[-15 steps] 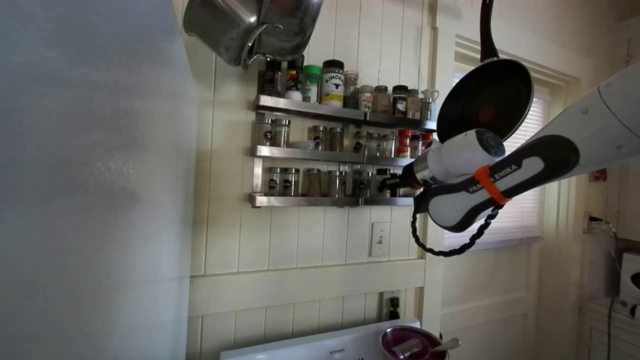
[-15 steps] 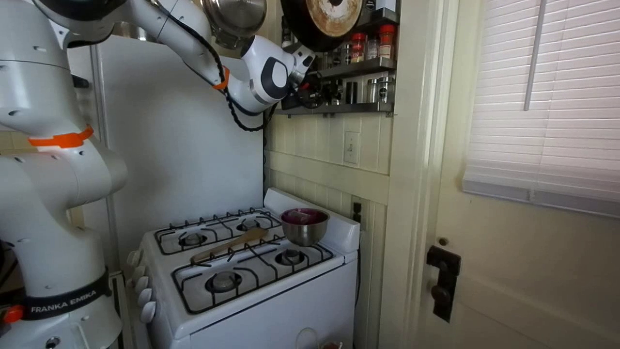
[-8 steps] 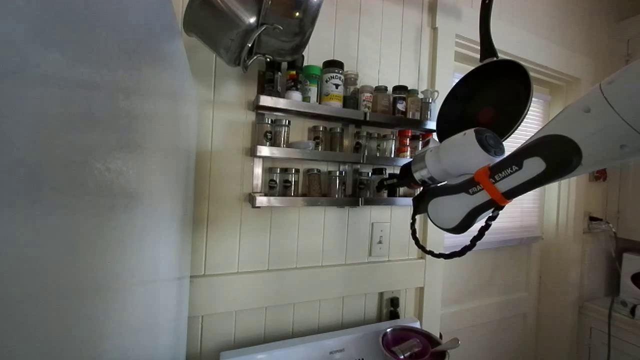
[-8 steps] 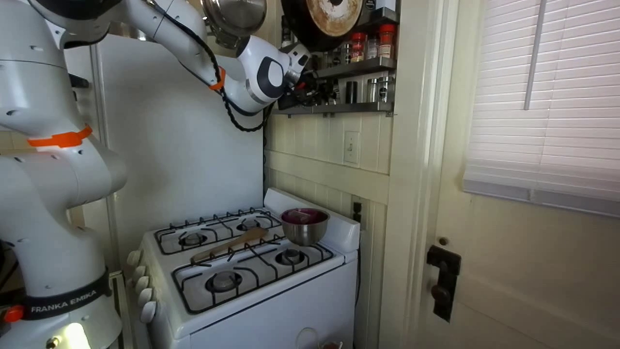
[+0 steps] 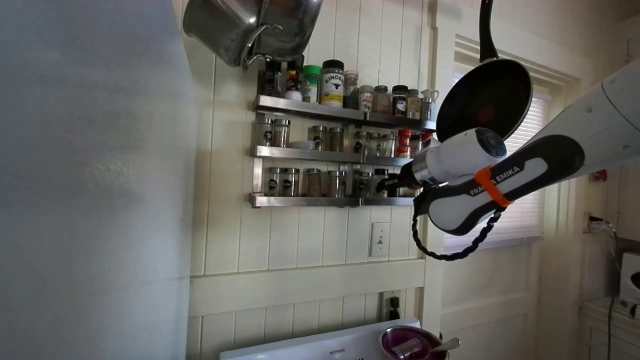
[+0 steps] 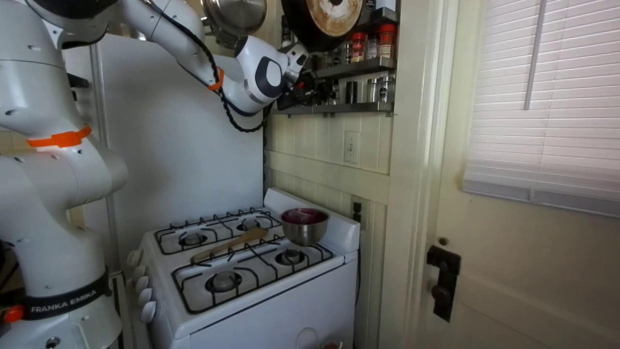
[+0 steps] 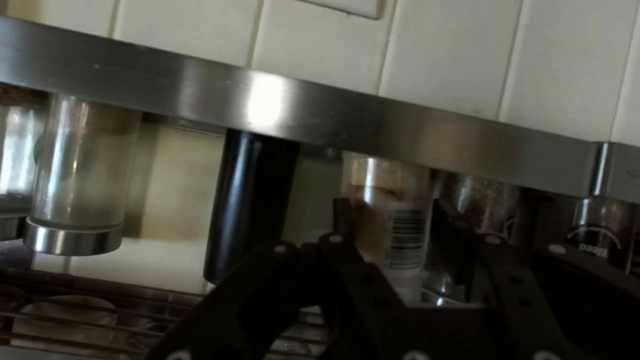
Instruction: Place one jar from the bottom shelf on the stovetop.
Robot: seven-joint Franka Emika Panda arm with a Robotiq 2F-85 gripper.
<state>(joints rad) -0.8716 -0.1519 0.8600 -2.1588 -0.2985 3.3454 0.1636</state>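
The bottom shelf (image 5: 307, 201) is the lowest silver tier on the wall, holding several small glass jars. The wrist picture stands upside down; the shelf's rail (image 7: 320, 112) crosses it. My gripper (image 7: 391, 205) is open, its fingers on either side of a clear jar with a barcode label (image 7: 406, 237). A gap shows between the right finger and that jar; the left finger overlaps its edge. The jar stands behind the rail, its lid hidden. The gripper also shows in both exterior views (image 5: 387, 184) (image 6: 310, 92). The white stovetop (image 6: 170, 293) lies well below.
A black cylinder (image 7: 250, 205) and a clear jar (image 7: 82, 165) stand to one side of the barcode jar, a "Weed" jar (image 7: 592, 235) to the other. A frying pan (image 5: 487, 102) hangs near the wrist. A metal bowl (image 6: 305, 235) and wooden spoon (image 6: 252, 234) rest on the stove.
The arm and gripper have shifted slightly left in an exterior view over the past second. The jars on the shelf show no clear change.
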